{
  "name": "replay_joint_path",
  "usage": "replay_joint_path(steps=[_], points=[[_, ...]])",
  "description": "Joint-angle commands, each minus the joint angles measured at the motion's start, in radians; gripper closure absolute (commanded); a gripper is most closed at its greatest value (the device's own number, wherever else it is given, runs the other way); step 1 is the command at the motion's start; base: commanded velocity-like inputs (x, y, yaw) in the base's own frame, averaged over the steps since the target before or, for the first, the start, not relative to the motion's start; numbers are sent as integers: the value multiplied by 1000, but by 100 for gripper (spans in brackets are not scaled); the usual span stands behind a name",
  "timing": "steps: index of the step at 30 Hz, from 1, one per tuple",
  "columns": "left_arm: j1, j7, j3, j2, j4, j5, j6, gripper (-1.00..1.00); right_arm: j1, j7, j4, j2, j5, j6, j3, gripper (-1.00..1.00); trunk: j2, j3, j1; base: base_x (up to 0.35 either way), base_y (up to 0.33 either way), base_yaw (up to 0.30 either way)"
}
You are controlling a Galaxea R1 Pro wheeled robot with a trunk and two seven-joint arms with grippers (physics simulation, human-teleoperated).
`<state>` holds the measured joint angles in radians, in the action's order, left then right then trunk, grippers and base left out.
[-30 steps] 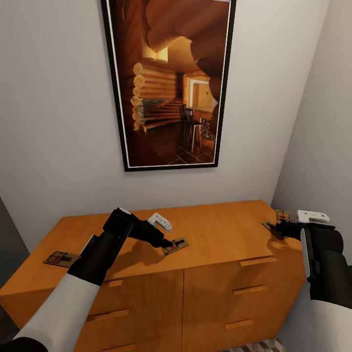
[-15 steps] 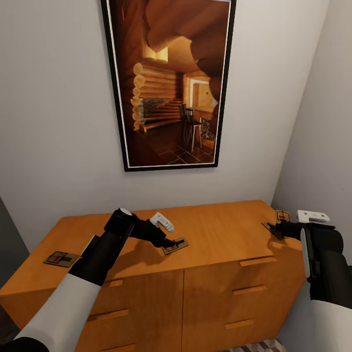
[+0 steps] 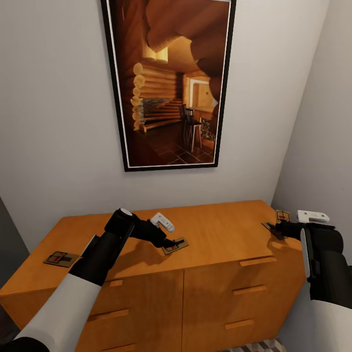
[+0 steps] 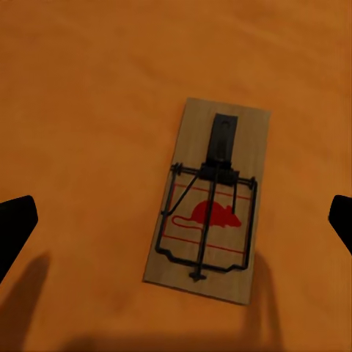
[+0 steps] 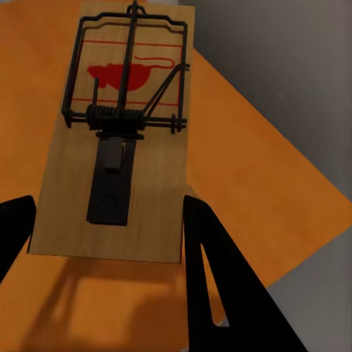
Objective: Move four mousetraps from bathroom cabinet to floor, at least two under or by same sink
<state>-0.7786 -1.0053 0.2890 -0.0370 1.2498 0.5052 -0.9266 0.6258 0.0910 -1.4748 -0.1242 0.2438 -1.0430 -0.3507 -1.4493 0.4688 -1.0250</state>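
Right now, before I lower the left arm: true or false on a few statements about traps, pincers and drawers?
1. The left pincer is open, straddling the centre trap on the cabinet. True.
2. One trap lies on the floor. False: the traps in view are all up at the cabinet top.
3. A drawer stands pulled out. False: the drawer fronts sit flush.
4. The left trap lies near the cabinet's left end, apart from both pincers. True.
5. The right pincer is at the cabinet's right corner with the right trap between its fingers. True; whether it grips the trap, I cannot tell.
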Motion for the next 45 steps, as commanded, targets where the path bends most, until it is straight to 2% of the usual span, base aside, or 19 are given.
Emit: replay_joint_path(steps=[1,15,45], points=[[-1,-10,-1,-2,0,10,-5,-100,1,9,-1,0,8,-4,-1,100,-1,1,0,0,0,0],[-1,-10,0,-26,-43,17,-3,-100,1,9,-1,-1,8,-4,-1,100,-1,1,0,0,0,0],[-1,-6,-4,-25,-46,7,-20,-100,1,12,0,-2,6,-4,-2,100,-1,1,0,0,0,0]])
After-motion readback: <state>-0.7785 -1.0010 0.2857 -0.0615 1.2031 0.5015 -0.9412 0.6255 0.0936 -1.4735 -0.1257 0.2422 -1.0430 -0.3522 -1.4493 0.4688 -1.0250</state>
